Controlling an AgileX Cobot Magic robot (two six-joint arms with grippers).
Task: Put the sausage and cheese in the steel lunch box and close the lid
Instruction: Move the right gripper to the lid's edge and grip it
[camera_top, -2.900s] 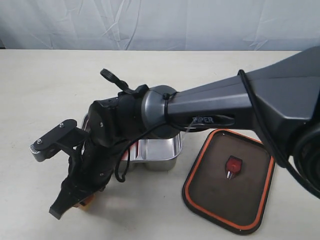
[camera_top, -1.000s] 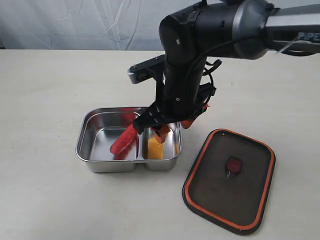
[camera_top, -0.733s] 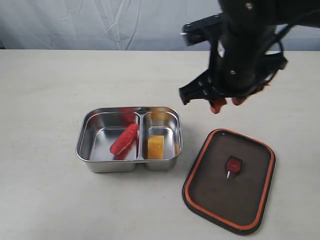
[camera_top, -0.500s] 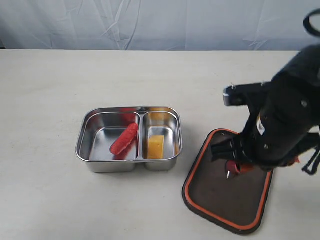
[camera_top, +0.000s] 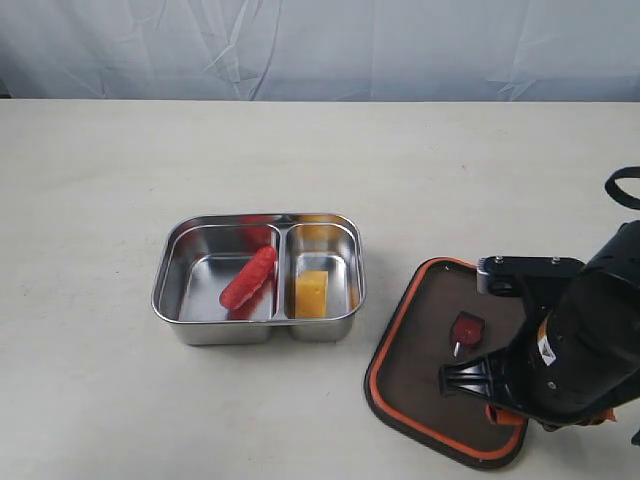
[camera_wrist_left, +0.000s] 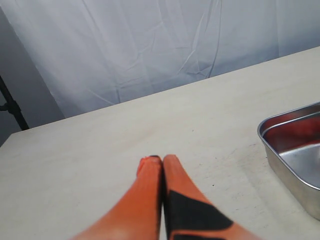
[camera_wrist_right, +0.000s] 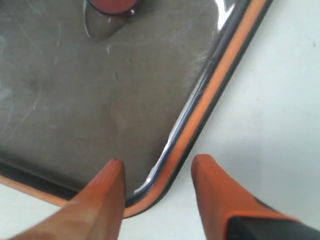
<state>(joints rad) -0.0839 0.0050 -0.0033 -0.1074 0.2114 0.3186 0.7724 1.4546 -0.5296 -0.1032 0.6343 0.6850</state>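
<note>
The pale table filled almost the whole scene, with a white cloth hanging behind it. The dark right arm was bent low over the near right part of the table, above the lid. The right gripper had its two orange fingers apart. They stood on both sides of the orange rim at one corner of the lid: one finger over the dark surface, the other over the bare table outside. They were not pressed on the rim, and it was not possible to tell if they touched anything.

The lid lay flat on the table, to the right of the steel lunch box and apart from it. The box stood open.

In the left wrist view the left gripper hung above the table with its fingers pressed together and nothing between them, and a corner of the box showed at the side.

The sausage lay slanted in the left, larger compartment. The cheese was in the right, smaller compartment. The small red valve tab sat near the middle of the lid.
</note>
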